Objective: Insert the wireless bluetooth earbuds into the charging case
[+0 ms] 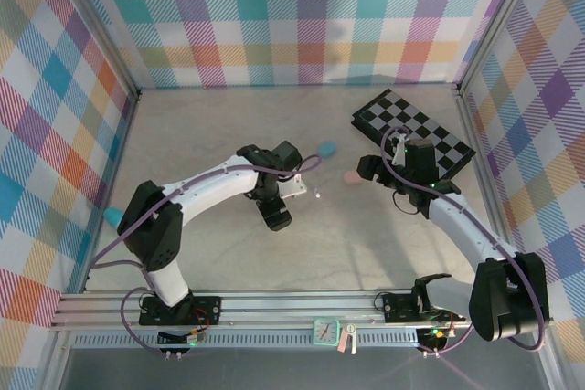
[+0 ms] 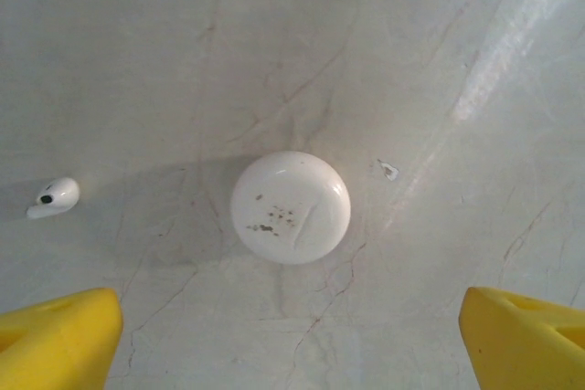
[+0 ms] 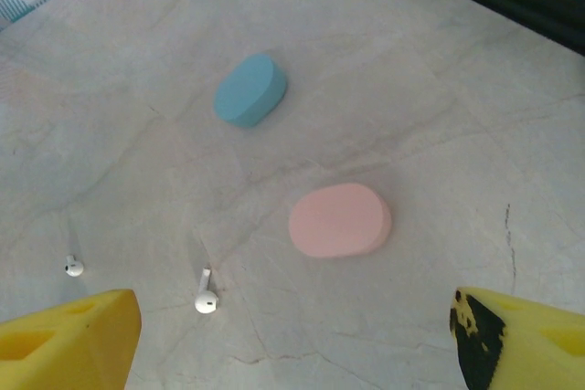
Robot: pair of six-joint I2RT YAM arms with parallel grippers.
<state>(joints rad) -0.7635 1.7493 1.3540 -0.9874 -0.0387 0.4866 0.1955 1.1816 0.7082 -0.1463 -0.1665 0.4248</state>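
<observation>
The left gripper (image 2: 288,317) and the right gripper (image 3: 294,312) both have fingers spread wide, holding nothing. A white earbud (image 2: 53,196) lies near the white case (image 2: 291,207), not touching it. The tiny bud could slip away when pinched. The case looks shut, so that would keep it out.

No legible text, brand or number in any view, small clock (image 1: 324,331) on the aluminium rail (image 1: 274,312) at the tabletop's near edge, dial figures too small to read, white charging case (image 2: 290,207) lid with dark specks, not readable as lettering
</observation>
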